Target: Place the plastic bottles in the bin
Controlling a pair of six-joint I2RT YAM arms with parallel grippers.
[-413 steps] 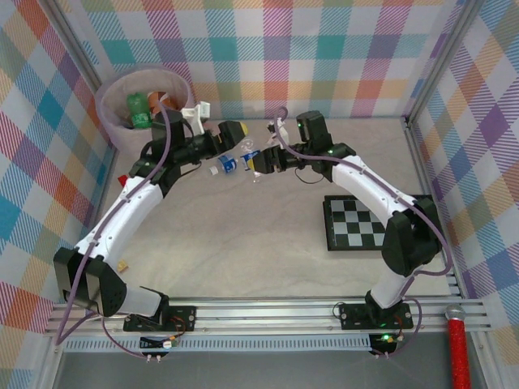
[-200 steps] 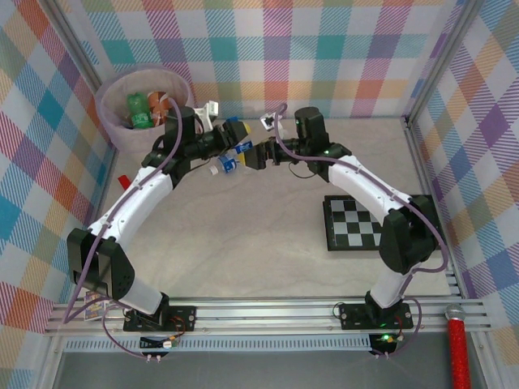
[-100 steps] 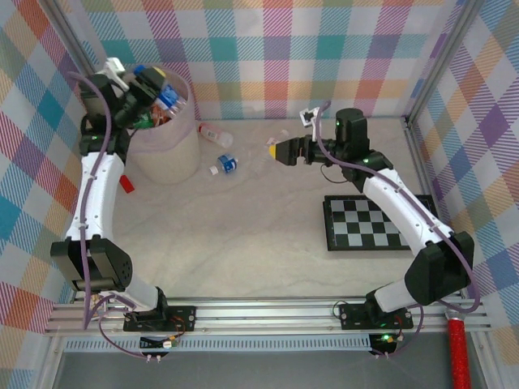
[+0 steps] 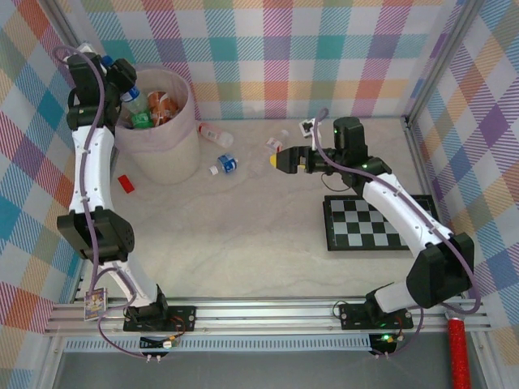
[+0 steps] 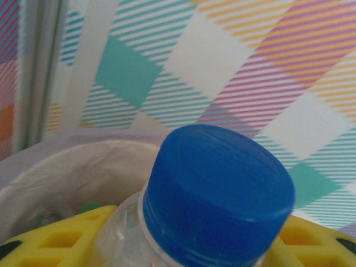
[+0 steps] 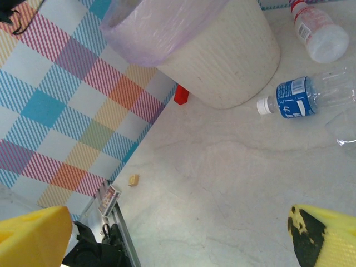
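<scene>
Bin (image 4: 174, 150) stands at the far left of the table, with several plastic bottles (image 4: 154, 108) already inside, so the job looks well along but unfinished. Left gripper (image 4: 122, 79) hovers at its rim, fingers closed on a blue-capped bottle (image 5: 217, 194) not yet dropped. Right gripper (image 4: 280, 160) hangs wide and empty over mid-table. At least two more lie near the bin: a blue-labelled bottle (image 4: 226, 164) and a red-capped bottle (image 4: 214, 133).
</scene>
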